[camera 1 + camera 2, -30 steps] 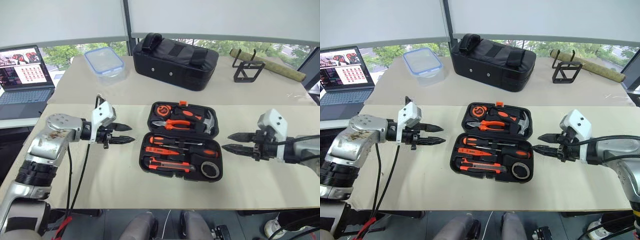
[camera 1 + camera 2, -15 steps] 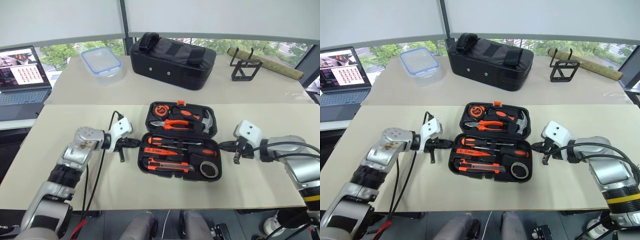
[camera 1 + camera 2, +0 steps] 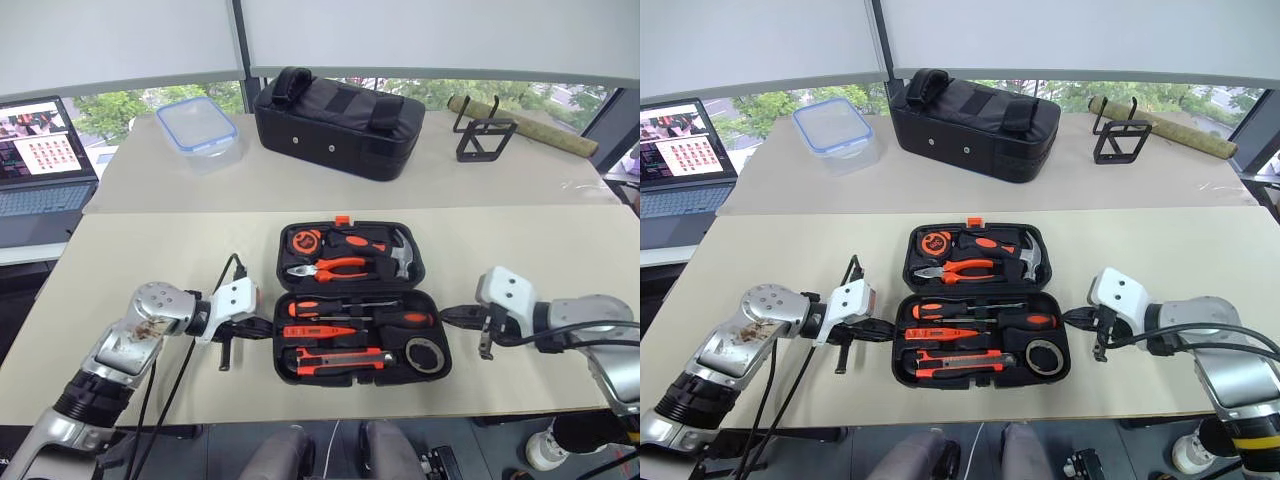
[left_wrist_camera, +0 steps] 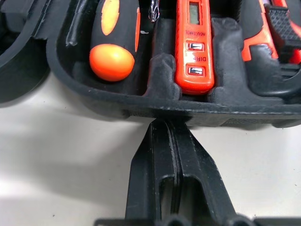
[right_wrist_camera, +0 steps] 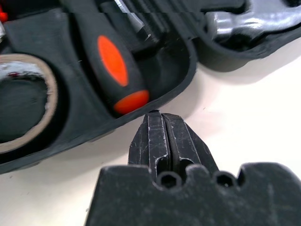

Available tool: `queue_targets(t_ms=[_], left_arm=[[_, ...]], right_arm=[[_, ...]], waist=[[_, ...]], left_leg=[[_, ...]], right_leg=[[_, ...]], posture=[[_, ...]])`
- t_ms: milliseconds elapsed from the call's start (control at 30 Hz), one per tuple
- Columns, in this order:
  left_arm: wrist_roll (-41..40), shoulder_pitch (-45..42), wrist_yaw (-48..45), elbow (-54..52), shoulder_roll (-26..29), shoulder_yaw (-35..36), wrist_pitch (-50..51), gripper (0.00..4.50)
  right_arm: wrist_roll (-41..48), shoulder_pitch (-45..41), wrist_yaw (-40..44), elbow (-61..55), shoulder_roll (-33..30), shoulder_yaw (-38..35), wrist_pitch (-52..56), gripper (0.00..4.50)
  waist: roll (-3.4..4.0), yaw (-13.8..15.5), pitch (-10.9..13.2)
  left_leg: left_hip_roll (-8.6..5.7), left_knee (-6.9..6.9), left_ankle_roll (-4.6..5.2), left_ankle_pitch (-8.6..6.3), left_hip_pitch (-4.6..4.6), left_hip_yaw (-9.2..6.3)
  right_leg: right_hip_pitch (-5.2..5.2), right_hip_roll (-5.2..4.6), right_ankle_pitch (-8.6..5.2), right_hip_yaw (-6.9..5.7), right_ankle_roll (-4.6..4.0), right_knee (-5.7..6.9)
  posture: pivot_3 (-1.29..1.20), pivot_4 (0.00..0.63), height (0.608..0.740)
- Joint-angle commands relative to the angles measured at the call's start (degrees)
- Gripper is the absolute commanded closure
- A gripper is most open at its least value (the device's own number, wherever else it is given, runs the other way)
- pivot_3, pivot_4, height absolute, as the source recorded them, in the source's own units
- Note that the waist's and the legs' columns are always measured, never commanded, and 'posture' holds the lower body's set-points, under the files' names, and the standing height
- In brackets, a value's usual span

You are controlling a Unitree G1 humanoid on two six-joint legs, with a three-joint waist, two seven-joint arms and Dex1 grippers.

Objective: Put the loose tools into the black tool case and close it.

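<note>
Both sets of jaws are pressed together, nothing between them. The left gripper (image 4: 170, 134) has its tip right at the left wall of the black tool case (image 3: 283, 345), touching or as good as. The right gripper (image 5: 157, 123) noses up to the case's right wall, just beside it; contact there is too close to call.

The case lies open in the middle of the near table (image 3: 520, 250), lid half on the far side, tray half on the near side. In the tray: a black-and-orange screwdriver (image 3: 335, 307), the small all-orange one (image 3: 318, 331), a second black-and-orange screwdriver (image 3: 400, 320), the utility knife (image 3: 345, 357) and the tape roll (image 3: 426, 356) at the near right corner. In the left wrist view the screwdriver shafts run out of frame, and the all-orange tool shows a small window and buttons; lettering on one reads like "DIR", cut short.

The lid half holds pliers (image 3: 325, 267), a hammer (image 3: 403, 255) and a tape measure (image 3: 300, 241). Bare tabletop lies open to left, right and near side of the case.

Far table: black fabric bag (image 3: 335, 125), clear container (image 3: 195, 124), laptop (image 3: 40, 160) cut by the left edge.
</note>
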Motion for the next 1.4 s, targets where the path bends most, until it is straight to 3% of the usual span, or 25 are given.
queue_targets(t_ms=[33,200,333,367,533,800,900,1167,1233,1400], left_arm=[[-2.01,0.16,3.08,5.27,3.65,6.55,8.67,4.09],[-12.11,-10.25,3.07,10.75,2.14,11.43,27.94,2.50],[-12.80,-19.35,6.74,17.71,-1.64,10.01,37.53,0.87],[-13.04,-21.29,7.22,19.28,-2.76,9.62,39.33,0.57],[-11.82,-30.23,11.52,27.39,-9.79,8.83,42.44,0.57],[-9.45,-37.33,21.47,40.06,-18.16,11.96,37.71,0.57],[-9.56,-37.65,21.91,40.88,-18.80,12.52,37.68,1.33],[-8.96,-36.04,20.74,39.06,-18.16,11.36,38.00,4.12],[-9.21,-35.80,20.81,38.44,-18.25,11.60,38.09,4.48],[-10.14,-35.24,19.94,35.63,-19.10,12.46,35.14,4.48]], right_arm=[[4.18,-0.40,-3.16,-0.75,-1.50,-8.84,9.36,4.02],[18.15,-15.18,-11.20,2.43,6.29,-14.62,32.05,2.54],[19.97,-25.58,-15.45,7.06,10.60,-11.98,40.04,1.07],[19.59,-27.16,-16.03,8.23,11.10,-10.67,40.76,1.04],[13.81,-33.40,-19.47,17.61,13.91,-3.42,37.43,1.04],[8.75,-39.43,-20.83,29.32,18.47,0.80,32.70,1.04],[7.75,-40.50,-21.15,31.92,19.58,0.78,31.48,1.81],[5.83,-41.06,-20.35,31.34,20.99,2.54,30.34,4.48],[5.36,-41.09,-20.00,30.68,20.95,2.77,29.94,4.50],[4.73,-43.72,-19.75,31.01,21.30,1.90,27.29,4.50]], waist=[[0.04,-0.16,-0.02],[-0.06,-0.20,0.04],[-0.06,0.25,0.03],[-0.05,0.31,0.03],[-0.06,-0.04,0.03],[-0.06,-0.88,0.03],[-0.06,-1.28,0.03],[-0.04,-0.91,0.01],[-0.03,-0.92,0.00],[-0.03,-0.97,0.00]], left_leg=[[0.00,-0.02,0.00,0.00,0.04,0.01],[0.07,-0.03,-0.36,-0.14,0.14,0.05],[0.02,0.01,-0.27,-0.03,0.14,0.01],[0.00,0.00,-0.03,0.10,0.09,-0.02],[-0.06,0.22,0.03,0.12,-0.33,-0.07],[-0.03,0.22,0.03,0.13,-0.53,-0.07],[-0.04,0.25,0.03,0.13,-0.55,-0.07],[-0.09,0.33,0.03,0.13,-0.52,-0.14],[-0.09,0.33,0.03,0.13,-0.41,-0.14],[-0.08,0.35,0.02,0.13,-0.40,-0.14]], right_leg=[[0.00,0.03,0.00,0.02,0.00,0.01],[0.03,0.11,0.07,0.11,-0.18,0.19],[0.07,0.06,0.11,0.07,-0.21,0.25],[0.01,0.08,0.11,0.05,-0.20,0.24],[-0.17,0.04,0.16,-0.14,-0.09,0.31],[-0.40,-0.09,0.17,-0.27,-0.08,0.30],[-0.42,-0.09,0.17,-0.25,-0.08,0.30],[-0.32,-0.10,0.17,-0.25,-0.08,0.34],[-0.19,-0.09,0.17,-0.26,-0.08,0.33],[-0.19,-0.10,0.17,-0.21,-0.08,0.35]], posture=[[0.00,0.150,0.717],[0.00,0.150,0.717],[0.00,0.150,0.717],[0.00,0.150,0.717],[0.00,0.150,0.717],[0.00,0.150,0.717],[0.00,0.150,0.717],[0.00,0.150,0.717],[0.00,0.150,0.717],[0.00,0.150,0.717]])
